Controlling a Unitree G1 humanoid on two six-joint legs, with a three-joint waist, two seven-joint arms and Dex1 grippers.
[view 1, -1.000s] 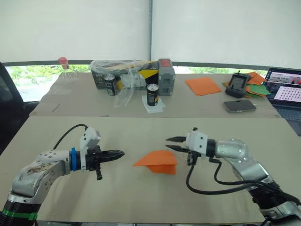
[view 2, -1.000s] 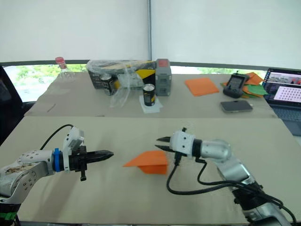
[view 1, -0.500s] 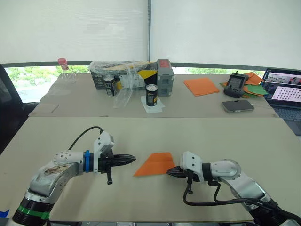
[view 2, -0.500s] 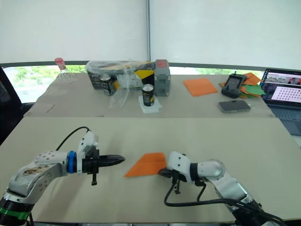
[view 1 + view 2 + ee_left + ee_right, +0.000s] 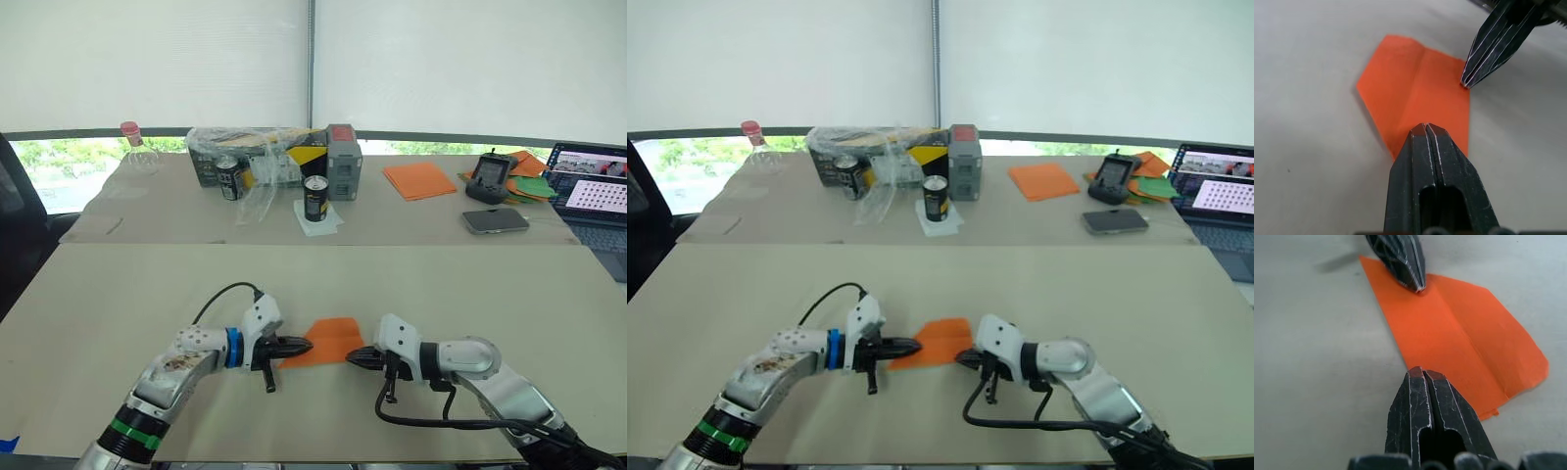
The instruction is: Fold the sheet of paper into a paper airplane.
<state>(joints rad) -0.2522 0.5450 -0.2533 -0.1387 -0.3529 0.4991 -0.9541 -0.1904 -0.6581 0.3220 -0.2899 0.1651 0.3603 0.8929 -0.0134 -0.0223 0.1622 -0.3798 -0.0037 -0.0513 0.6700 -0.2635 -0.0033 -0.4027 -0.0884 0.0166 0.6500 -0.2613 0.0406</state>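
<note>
Left wrist view gives you the clearest read: the paper [image 5: 1415, 100] lies flat on the table [image 5: 118, 313] as a folded orange wedge with a crease running lengthwise down its middle, already partway to an airplane. You should expect it to be very light, thin and limp, likely to slide on the smooth table if pushed sideways and to crumple or tear if pinched hard. Since it lies flush, you would do better to press down on it than to try to pinch from above; for a grip, go for an edge or corner where the layers lift a little. The left gripper [image 5: 1426, 128] has its fingers pressed together, holding nothing, with its tip on the pointed end of the paper. The right gripper [image 5: 1420, 373] is likewise closed and empty, its tip at the opposite edge, near the blunt end's corner. From the head cameras, you see the paper lying between the two grippers at the near middle of the table, each tip touching or just over one end, so it looks pinned from both sides.
</note>
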